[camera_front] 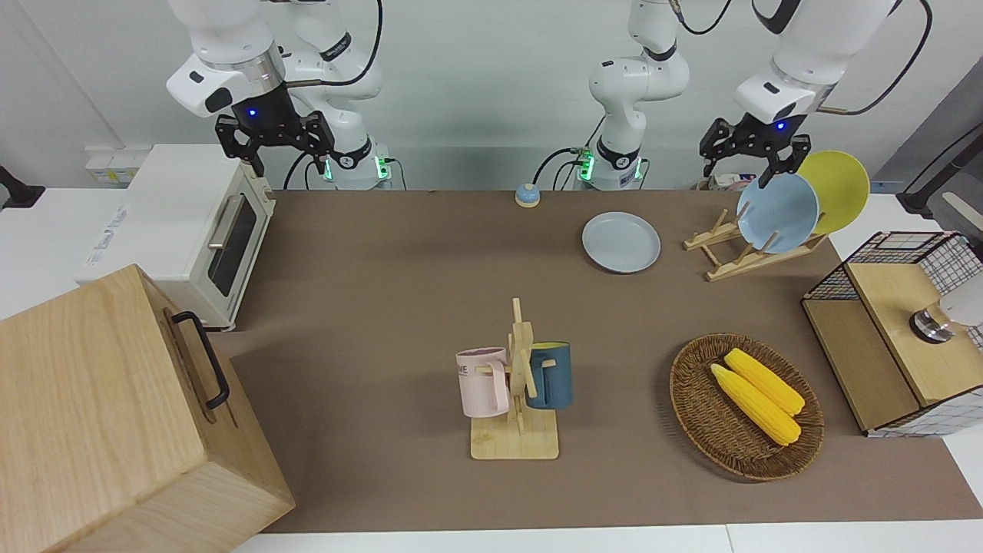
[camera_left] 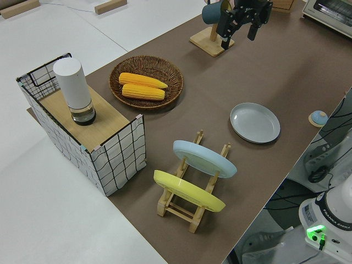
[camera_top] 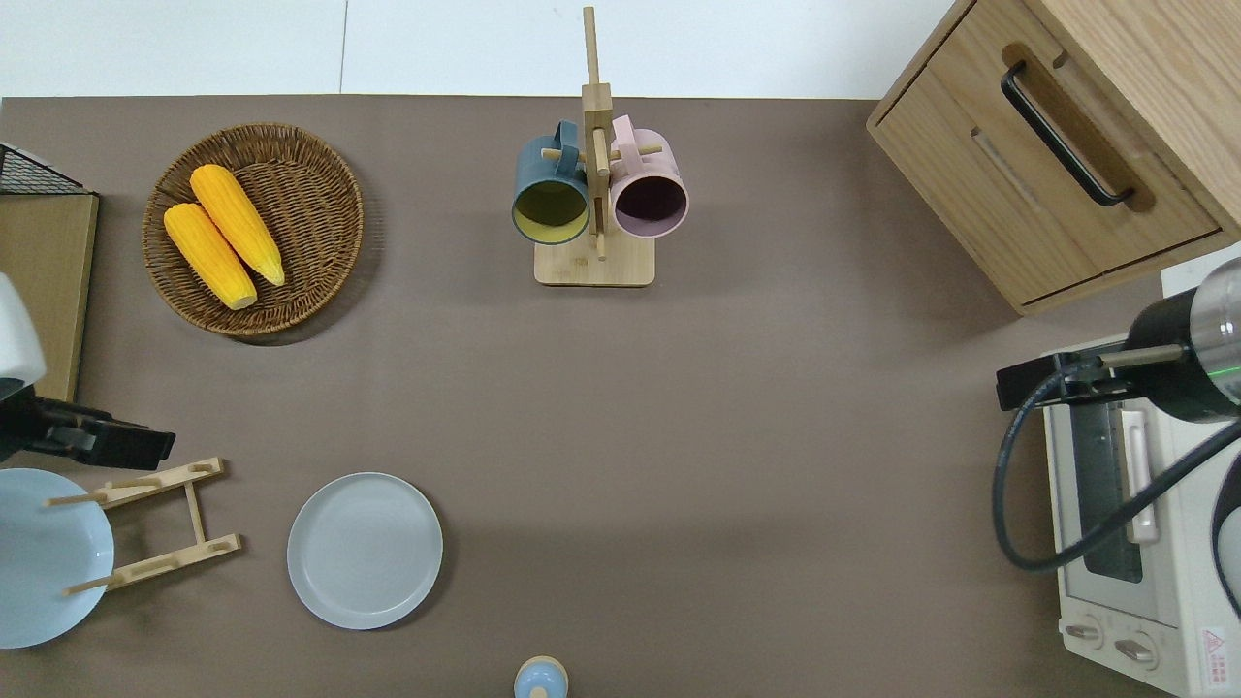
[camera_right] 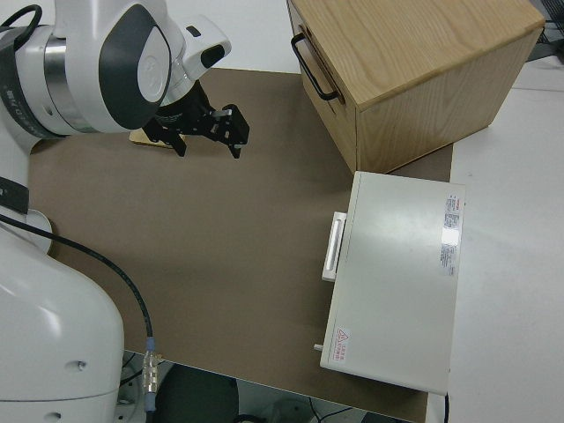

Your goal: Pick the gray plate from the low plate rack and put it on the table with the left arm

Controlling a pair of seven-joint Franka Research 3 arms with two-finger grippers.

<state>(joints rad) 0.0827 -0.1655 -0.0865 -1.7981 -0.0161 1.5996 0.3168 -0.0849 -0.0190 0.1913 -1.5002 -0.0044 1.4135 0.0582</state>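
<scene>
Gray plate (camera_front: 620, 242) lay flat on the counter (camera_front: 384, 269), beside the low plate rack (camera_front: 749, 250) on the side toward the right arm's end, not touching it. Rack carried two plates leaning on its pegs: light blue plate (camera_front: 777, 212) and yellow plate (camera_front: 837, 188), yellow one closer to the left arm's end. Left gripper (camera_front: 751, 147) was up in the air, fingers spread open and holding nothing; in the overhead view it sat at the rack's edge farther from the robots, by the blue plate. Right gripper (camera_front: 274, 138) was parked, fingers open and empty. Farther from the robots than the plate: a mug stand (camera_front: 518, 392) with a pink mug (camera_front: 482, 382) and a dark blue mug (camera_front: 551, 375), and a wicker basket (camera_front: 695, 415) with two corn cobs (camera_front: 756, 395). A small blue bell (camera_front: 527, 195) sat close to the robots' edge of the counter.
</scene>
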